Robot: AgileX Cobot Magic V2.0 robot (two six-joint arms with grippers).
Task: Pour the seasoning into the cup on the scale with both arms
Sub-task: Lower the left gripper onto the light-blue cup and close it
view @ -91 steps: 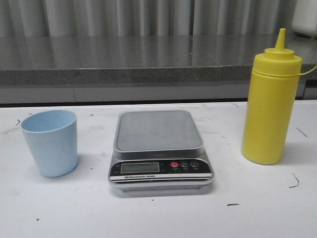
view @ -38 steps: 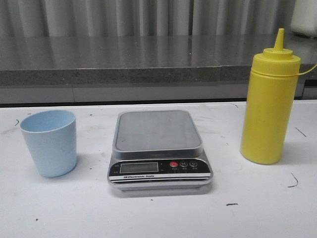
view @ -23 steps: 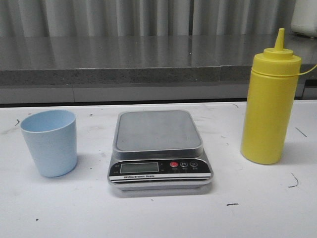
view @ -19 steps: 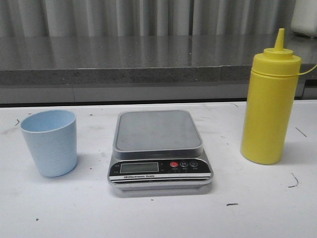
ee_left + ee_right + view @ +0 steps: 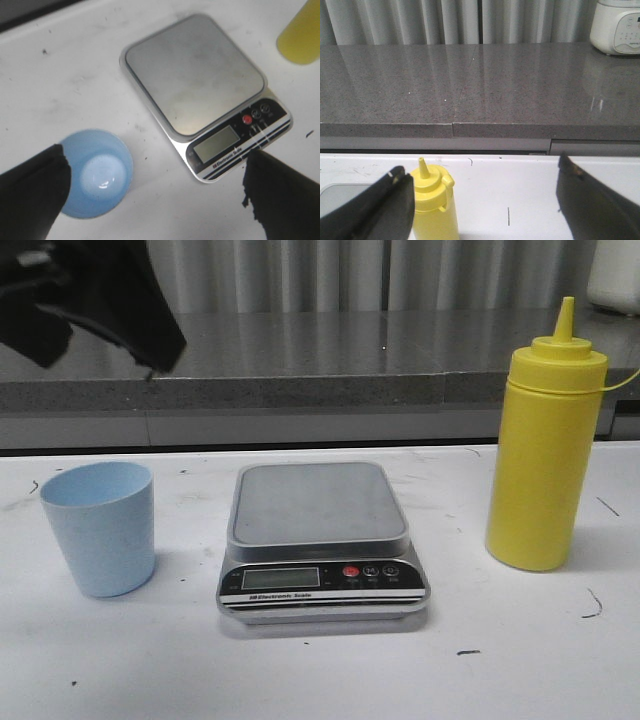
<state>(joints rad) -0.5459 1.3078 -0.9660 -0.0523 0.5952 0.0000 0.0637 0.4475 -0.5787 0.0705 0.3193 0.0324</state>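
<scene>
The pale blue cup stands on the white table left of the silver scale, whose platform is bare. The tall yellow seasoning bottle stands right of the scale. A blurred black part of my left arm shows at the top left of the front view. In the left wrist view my left gripper is open, high above the table, with the cup and the scale below it. In the right wrist view my right gripper is open and empty, with the bottle beside one finger.
A grey stone counter runs behind the table with curtains behind it. A white appliance stands on the counter at the far right. Small dark marks dot the white table.
My left arm has come into the front view at the top left. The cup, the scale and the bottle have stayed in place.
</scene>
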